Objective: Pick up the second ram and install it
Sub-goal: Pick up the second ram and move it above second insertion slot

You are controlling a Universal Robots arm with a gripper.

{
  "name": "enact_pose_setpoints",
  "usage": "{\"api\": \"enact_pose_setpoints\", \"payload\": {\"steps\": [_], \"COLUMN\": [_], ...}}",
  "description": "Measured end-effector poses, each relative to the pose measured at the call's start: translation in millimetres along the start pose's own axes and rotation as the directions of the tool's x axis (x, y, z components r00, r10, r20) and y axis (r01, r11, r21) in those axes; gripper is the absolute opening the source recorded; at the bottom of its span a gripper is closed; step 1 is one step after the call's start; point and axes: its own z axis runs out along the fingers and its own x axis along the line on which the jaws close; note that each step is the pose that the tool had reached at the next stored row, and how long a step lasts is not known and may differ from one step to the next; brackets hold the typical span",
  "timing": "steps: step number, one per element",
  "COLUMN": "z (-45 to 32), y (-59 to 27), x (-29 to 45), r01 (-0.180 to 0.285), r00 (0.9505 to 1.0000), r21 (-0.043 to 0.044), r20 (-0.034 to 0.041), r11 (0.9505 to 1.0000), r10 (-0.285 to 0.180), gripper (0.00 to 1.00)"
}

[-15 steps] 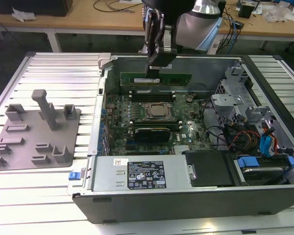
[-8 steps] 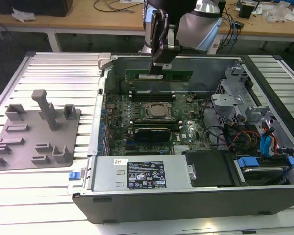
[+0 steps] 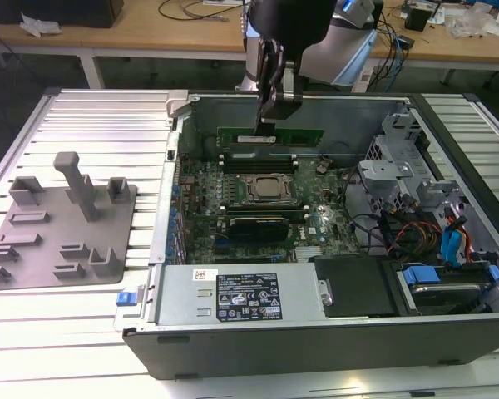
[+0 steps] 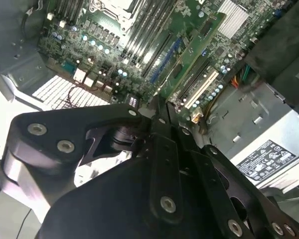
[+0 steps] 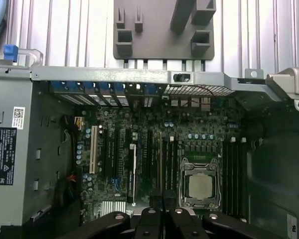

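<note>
In the exterior view the second ram [image 3: 303, 136], a slim green stick, stands on its long edge over the memory slots just beyond the processor socket [image 3: 267, 188], close to the case's rear wall. My gripper [image 3: 266, 125] comes down from above and is shut on the stick's top edge near its middle. Whether the stick is touching a slot I cannot tell. In both wrist views the black fingers [image 5: 156, 196] [image 4: 165, 124] are pressed close together over the motherboard [image 5: 139, 149]. Another memory stick [image 3: 258, 155] lies low in the slots next to the socket.
A black-shrouded card [image 3: 254, 224] sits on the near side of the socket. The power supply [image 3: 241, 295] lines the case front, and a drive cage [image 3: 395, 170] and cables [image 3: 424, 237] fill the exterior view's right. A grey parts fixture [image 3: 62, 220] rests outside on the exterior view's left.
</note>
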Motion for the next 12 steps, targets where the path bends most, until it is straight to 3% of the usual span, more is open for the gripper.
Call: {"api": "enact_pose_setpoints", "payload": {"steps": [6,9,12], "z": [7.9,18.9,23.2], "y": [-1.3,-2.5,-3.0], "x": [-8.2,-13.2,-15.9], "r01": [0.0,0.0,0.0], "r00": [1.0,1.0,1.0], "r21": [-0.0001,-0.0001,0.0], "r20": [-0.0001,0.0,-0.0001], "r11": [1.0,1.0,1.0], "r10": [0.0,0.0,0.0], "gripper": [0.1,0.1,0.1]}}
